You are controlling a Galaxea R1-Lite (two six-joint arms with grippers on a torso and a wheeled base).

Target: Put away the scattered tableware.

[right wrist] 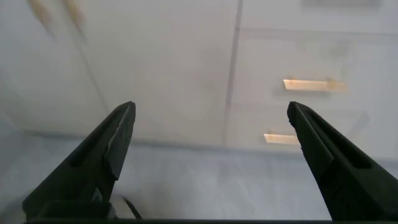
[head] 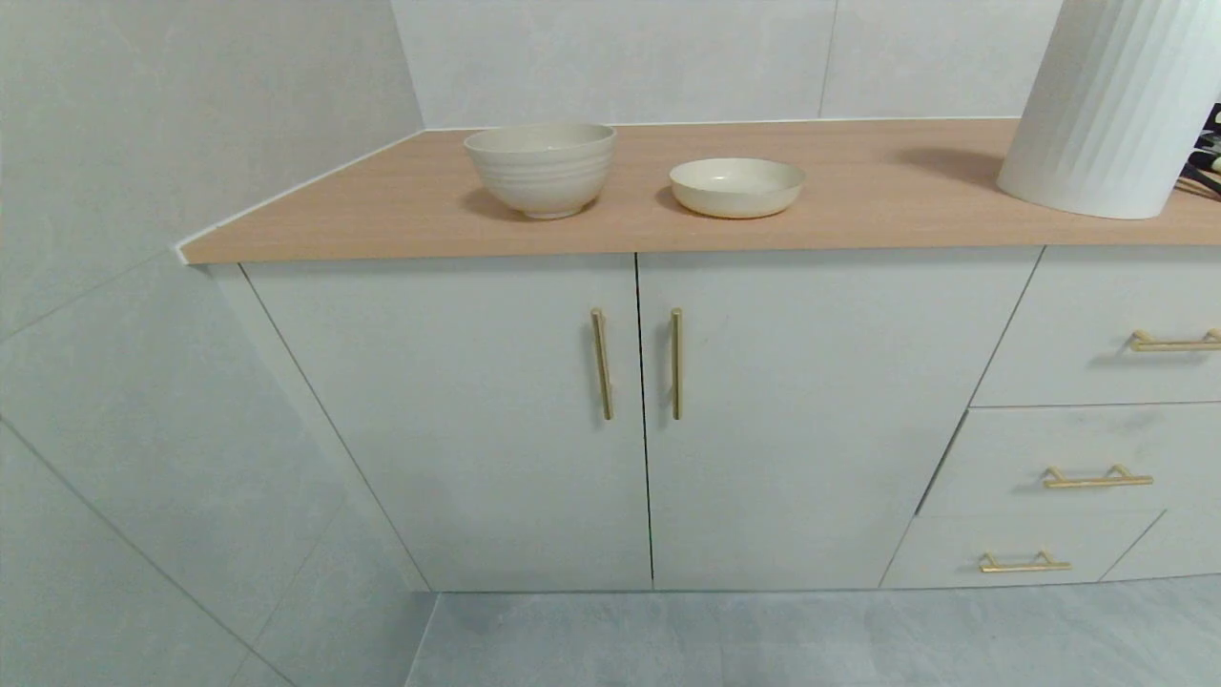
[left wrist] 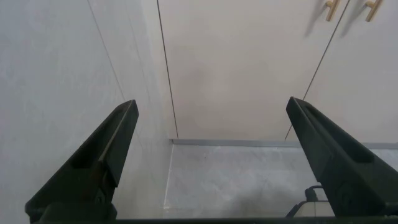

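Observation:
A deep cream bowl (head: 541, 167) stands on the wooden countertop (head: 878, 205) near its left end. A shallow cream dish (head: 736, 186) sits just to its right, apart from it. Below them are two shut white cabinet doors (head: 458, 420) with gold handles (head: 601, 363). My left gripper (left wrist: 211, 118) is open and empty, low down facing the cabinet's left door and the floor. My right gripper (right wrist: 211, 121) is open and empty too, low in front of the drawers (right wrist: 311, 84).
A tall white ribbed container (head: 1111, 105) stands on the counter's right end, with dark utensils (head: 1207, 162) behind it. Three drawers with gold handles (head: 1097, 477) fill the right of the cabinet. A tiled wall (head: 143, 286) closes the left side. Grey floor (head: 763, 639) lies below.

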